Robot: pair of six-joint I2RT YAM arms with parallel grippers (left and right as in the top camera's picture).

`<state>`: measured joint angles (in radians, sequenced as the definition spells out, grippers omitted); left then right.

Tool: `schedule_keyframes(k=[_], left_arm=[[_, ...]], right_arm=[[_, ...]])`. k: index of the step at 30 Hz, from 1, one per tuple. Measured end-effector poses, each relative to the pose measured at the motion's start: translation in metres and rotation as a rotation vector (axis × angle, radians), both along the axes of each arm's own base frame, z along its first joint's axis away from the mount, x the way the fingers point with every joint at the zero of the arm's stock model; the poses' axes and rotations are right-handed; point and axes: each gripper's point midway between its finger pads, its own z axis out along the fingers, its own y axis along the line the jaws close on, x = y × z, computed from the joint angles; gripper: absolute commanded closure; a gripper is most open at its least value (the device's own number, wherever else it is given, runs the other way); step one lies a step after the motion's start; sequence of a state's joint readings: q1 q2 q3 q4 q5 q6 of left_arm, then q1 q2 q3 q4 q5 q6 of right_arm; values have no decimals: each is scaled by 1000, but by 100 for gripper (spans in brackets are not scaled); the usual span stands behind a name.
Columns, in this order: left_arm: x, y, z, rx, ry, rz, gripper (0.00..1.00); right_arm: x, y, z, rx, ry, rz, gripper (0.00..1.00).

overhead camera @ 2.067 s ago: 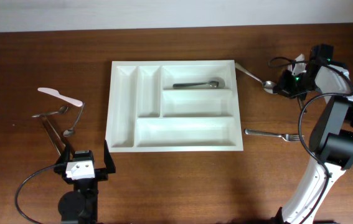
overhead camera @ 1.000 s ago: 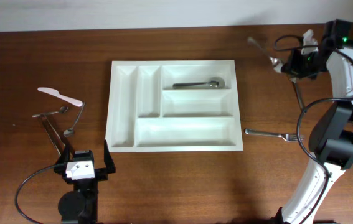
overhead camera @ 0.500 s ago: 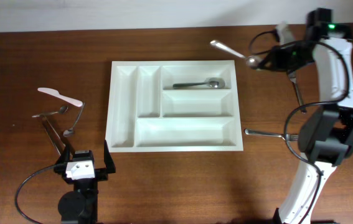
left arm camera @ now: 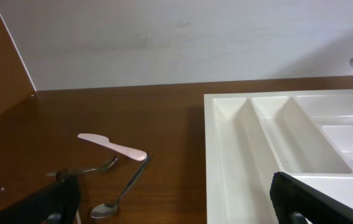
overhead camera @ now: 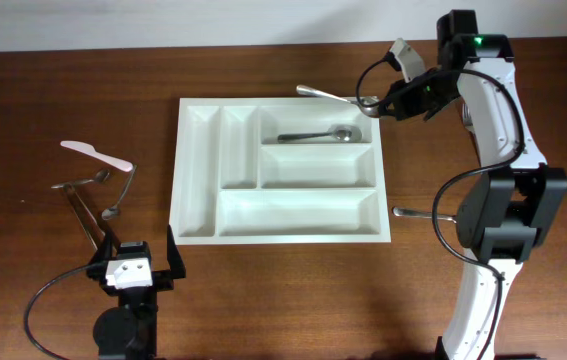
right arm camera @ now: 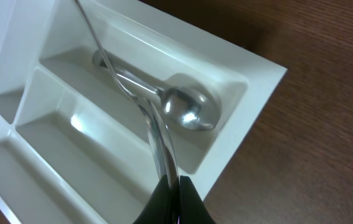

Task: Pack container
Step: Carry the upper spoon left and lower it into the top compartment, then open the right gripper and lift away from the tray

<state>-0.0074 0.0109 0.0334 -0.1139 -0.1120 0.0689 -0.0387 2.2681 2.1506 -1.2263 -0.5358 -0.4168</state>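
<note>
The container [overhead camera: 176, 190] is a white compartment tray at the table's middle, also seen in the left wrist view [left arm camera: 226, 162] and the right wrist view [right arm camera: 254, 65]. One metal spoon [overhead camera: 318, 135] lies in its top long compartment [right arm camera: 188, 109]. My right gripper [overhead camera: 375, 108] hovers over the tray's back right corner, shut on a second metal spoon [overhead camera: 325, 96] whose handle points left above the back rim [right arm camera: 117, 78]. My left gripper [overhead camera: 135, 262] rests open near the front left, fingers [left arm camera: 51, 202] apart and holding nothing.
Left of the tray lie a white plastic knife [overhead camera: 93, 153] [left arm camera: 111, 145], a spoon [overhead camera: 118, 192] [left arm camera: 123, 193] and more metal cutlery [overhead camera: 81, 183]. A fork [overhead camera: 425, 213] lies right of the tray, partly behind the right arm.
The right arm has swung left from the table's right side, carrying the spoon to above the tray's back right corner. The left arm has not moved.
</note>
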Motion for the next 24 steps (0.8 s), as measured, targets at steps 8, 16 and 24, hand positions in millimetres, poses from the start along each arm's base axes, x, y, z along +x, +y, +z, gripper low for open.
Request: schedule_keyframes(k=[8, 16, 24], left_arm=[[0, 0, 0, 0, 0, 0, 1], [0, 0, 0, 0, 0, 0, 1], [0, 0, 0, 0, 0, 0, 1]], right_arm=[[3, 1, -36, 6, 74, -17, 96], [3, 24, -53, 12, 108, -6, 18], [-5, 26, -52, 18, 163, -39, 12]])
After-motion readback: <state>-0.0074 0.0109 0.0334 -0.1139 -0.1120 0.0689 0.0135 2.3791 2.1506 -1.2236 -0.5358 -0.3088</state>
